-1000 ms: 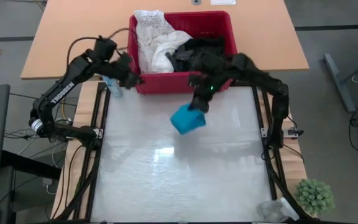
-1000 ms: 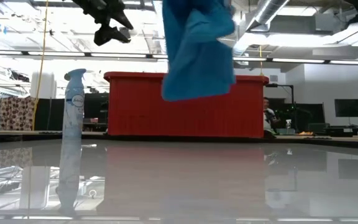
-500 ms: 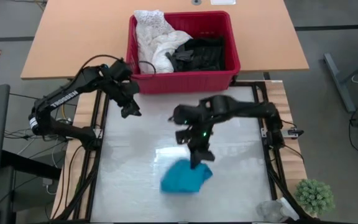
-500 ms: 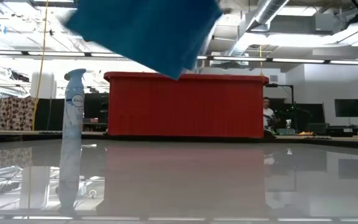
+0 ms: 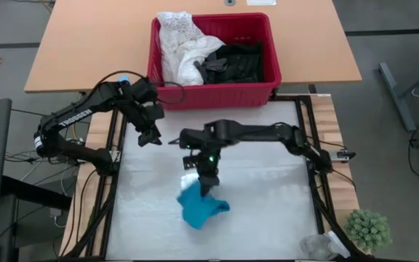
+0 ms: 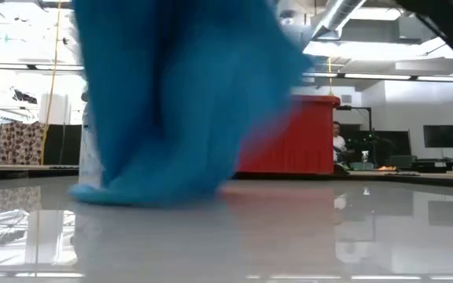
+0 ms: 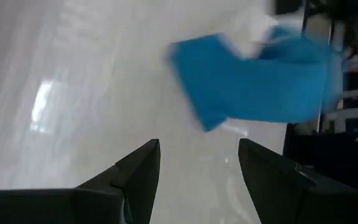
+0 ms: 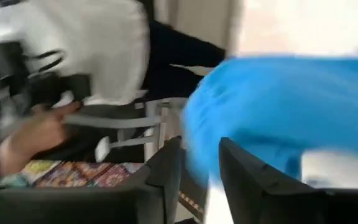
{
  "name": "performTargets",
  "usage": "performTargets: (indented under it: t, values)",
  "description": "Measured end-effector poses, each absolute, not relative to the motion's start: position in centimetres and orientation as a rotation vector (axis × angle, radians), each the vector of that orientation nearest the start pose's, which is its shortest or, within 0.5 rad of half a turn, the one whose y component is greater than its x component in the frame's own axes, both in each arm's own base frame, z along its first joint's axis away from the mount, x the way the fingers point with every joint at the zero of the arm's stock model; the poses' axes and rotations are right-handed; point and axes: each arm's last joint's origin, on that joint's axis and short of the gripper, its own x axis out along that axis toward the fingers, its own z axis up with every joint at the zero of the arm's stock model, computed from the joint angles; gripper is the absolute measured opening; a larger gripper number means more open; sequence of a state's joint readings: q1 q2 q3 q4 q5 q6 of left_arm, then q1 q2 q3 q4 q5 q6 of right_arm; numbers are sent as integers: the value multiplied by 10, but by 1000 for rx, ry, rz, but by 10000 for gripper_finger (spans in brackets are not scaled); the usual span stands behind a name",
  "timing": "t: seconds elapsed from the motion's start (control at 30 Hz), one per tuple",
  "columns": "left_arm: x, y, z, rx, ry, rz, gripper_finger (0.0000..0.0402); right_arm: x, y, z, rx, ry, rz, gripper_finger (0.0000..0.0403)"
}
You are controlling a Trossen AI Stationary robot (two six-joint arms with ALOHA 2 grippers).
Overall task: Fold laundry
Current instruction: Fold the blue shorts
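Note:
The small teal garment reaches down to the white table, near its middle front. In the low view the teal garment stands tall, with its lower end on the table. My right gripper is at its upper end, fingers apart, and the teal garment shows blurred just past my right gripper. My left gripper is open over the table's far left and points down toward the teal garment. Nothing is between my left gripper's fingers. White and black laundry lie in the red basket. My right gripper comes slanting down from the far side, with the teal garment's upper part at its fingertips. Blur hides whether the fingers touch the cloth. The garment's lower end rests on the table.
The red basket stands past the table's far edge. A small green plant sits at the near right corner. Bare table lies to the left and right of the garment. A person's hand shows beyond the table, and another person sits far back.
My right gripper has swung from the basket's front toward the near edge and down, carrying the teal garment. The garment hung clear of the table then, and its lower end now rests bunched on it. My left gripper has moved from beside the basket out over the table and has tipped downward.

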State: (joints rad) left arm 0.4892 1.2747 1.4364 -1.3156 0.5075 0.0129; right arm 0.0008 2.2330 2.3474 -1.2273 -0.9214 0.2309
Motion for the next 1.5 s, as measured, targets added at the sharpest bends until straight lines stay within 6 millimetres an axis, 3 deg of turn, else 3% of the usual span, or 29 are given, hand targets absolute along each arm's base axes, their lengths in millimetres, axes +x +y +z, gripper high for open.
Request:
performTargets:
  t: [0.1, 0.2, 0.33, 0.5, 0.63, 0.83, 1.13, 1.3, 1.5]
  values:
    - [192, 87, 368, -521, 1045, -9, 208, 462, -3, 305, 757, 1170, 640, 169]
    - [190, 85, 367, -456, 1077, 10, 208, 459, -23, 300, 806, 1198, 591, 190]
    - [184, 68, 360, -333, 1066, -52, 208, 439, -31, 324, 802, 1201, 574, 201]
    - [179, 37, 339, -223, 973, -131, 208, 385, -17, 391, 712, 1158, 501, 200]
    - [181, 8, 317, -50, 898, -162, 208, 336, 1, 444, 573, 1045, 300, 198]
    - [195, -39, 288, 292, 740, -368, 208, 270, 28, 494, 411, 833, -29, 198]
    - [215, -94, 245, 595, 694, -584, 208, 208, 57, 520, 379, 680, -188, 198]
    - [235, -126, 225, 707, 618, -627, 208, 200, 69, 518, 366, 692, -211, 198]
    - [259, -145, 199, 758, 558, -612, 208, 200, 77, 517, 346, 699, -194, 198]
